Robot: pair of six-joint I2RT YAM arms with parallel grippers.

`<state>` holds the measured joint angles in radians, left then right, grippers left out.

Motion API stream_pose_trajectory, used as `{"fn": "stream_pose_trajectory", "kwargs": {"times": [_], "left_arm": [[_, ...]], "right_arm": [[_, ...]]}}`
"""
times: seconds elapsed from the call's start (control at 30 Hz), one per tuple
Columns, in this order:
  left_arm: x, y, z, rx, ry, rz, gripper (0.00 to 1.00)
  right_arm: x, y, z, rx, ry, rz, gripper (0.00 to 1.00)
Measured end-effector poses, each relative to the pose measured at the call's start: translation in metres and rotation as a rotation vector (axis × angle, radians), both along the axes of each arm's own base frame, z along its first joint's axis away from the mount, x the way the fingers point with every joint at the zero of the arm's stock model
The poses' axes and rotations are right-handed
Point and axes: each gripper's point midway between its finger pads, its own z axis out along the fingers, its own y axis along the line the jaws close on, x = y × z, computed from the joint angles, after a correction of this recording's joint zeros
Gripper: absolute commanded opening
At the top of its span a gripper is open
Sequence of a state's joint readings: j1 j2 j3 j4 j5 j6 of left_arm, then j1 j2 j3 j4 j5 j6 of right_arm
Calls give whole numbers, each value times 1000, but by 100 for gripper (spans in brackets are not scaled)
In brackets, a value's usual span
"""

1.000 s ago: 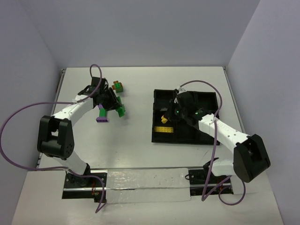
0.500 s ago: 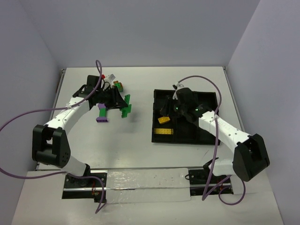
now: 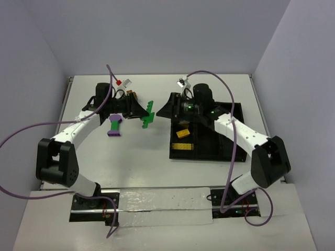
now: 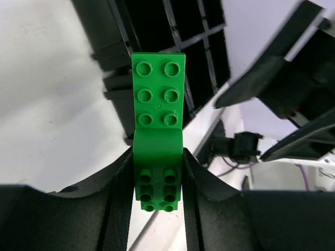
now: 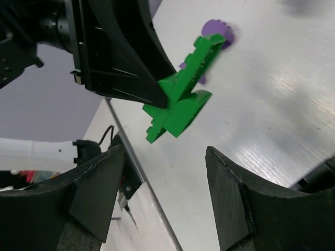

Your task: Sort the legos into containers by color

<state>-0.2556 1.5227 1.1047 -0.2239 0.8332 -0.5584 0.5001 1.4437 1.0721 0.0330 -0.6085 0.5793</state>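
Note:
My left gripper [image 3: 140, 110] is shut on a green lego [image 3: 148, 114] and holds it in the air between the purple lego [image 3: 114, 125] and the black tray [image 3: 230, 151]. In the left wrist view the green lego [image 4: 158, 120] sticks out from between the fingers of the left gripper [image 4: 157, 180], pointing at the tray [image 4: 191, 47]. My right gripper [image 3: 166, 109] is open and empty, at the tray's left edge, facing the green lego [image 5: 180, 102] from a short way off. Its fingers [image 5: 97, 193] stand wide apart around the right gripper's gap [image 5: 165, 157]. Two yellow-orange legos [image 3: 182, 133] lie in the tray's left compartments.
An orange-and-green cluster [image 3: 132, 96] lies behind the left arm, partly hidden. The purple lego [image 5: 218, 30] lies on the white table. Purple cables arch over both arms. The table's walls rise at the back and sides.
My left gripper lifted the green lego and carried it right, toward the tray. My right gripper let a yellow-orange lego go into the tray, then swung up and left to face the green lego.

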Motion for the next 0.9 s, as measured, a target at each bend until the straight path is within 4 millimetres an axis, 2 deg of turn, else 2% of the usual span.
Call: {"fn": "stream_pose_trajectory", "kwargs": {"times": [0.1,0.23,0.5,0.77,0.9], "left_arm": [[-3,0,-2,-75,22,-8,0],[-3,6,-3,-132,54,-1,0],[-4,3,13,-184,22,-29,0],[-8,2,36,-227,-15,-42,0],[-10,3,48,-240,-39,-44,0]], "right_arm": [[-4,12,-8,43,45,78,77],[-8,19,-15,67,87,135,80],[-12,27,-1,140,66,200,82],[-8,36,-9,185,114,234,78],[-8,39,-6,217,116,252,77]]}}
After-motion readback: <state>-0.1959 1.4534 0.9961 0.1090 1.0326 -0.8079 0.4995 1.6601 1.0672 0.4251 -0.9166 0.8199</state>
